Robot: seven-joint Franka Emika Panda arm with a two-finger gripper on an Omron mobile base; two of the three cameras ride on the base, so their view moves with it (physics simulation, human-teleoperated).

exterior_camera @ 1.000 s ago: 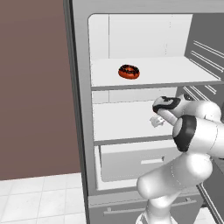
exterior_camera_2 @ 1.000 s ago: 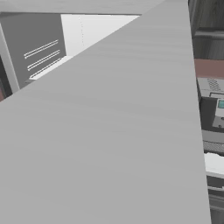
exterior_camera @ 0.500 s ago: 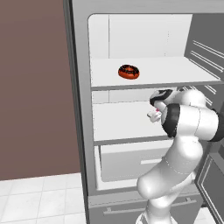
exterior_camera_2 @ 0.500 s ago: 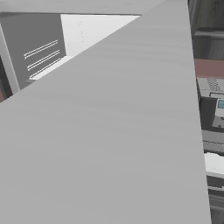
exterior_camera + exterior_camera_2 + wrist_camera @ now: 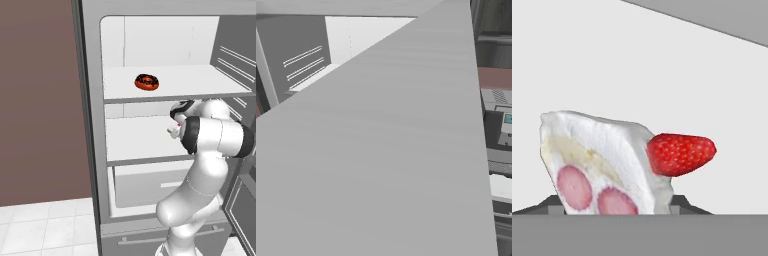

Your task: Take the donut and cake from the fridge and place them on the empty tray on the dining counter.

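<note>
The fridge point(image 5: 95, 125) stands open, and the arm is bent in at its middle shelf point(image 5: 140, 145). In the hand view the cake point(image 5: 607, 165) sits right at the tool point(image 5: 614, 207), a white cream wedge lying on its side with strawberry slices in the cut face and a whole strawberry point(image 5: 682, 154) sticking out of the top icing. The dark fingertips point(image 5: 679, 202) show low on either side of the slice, tight against it, so I judge the tool is clamped on the cake, though the contact itself is hidden at the bottom edge. From the left base view the tool point(image 5: 174, 131) hangs just over the middle shelf with a bit of white and red at its tip. The donut point(image 5: 147, 82) rests untouched on the shelf above, towards the left.

The slice looks light but soft: cream will smear and sponge will crush under a hard squeeze, and the strawberry could be knocked off. The flat cut sides are the sensible place to hold, low down, with gentle pressure. The donut seems firmer; across the ring should do, though the icing may be slick.
</note>
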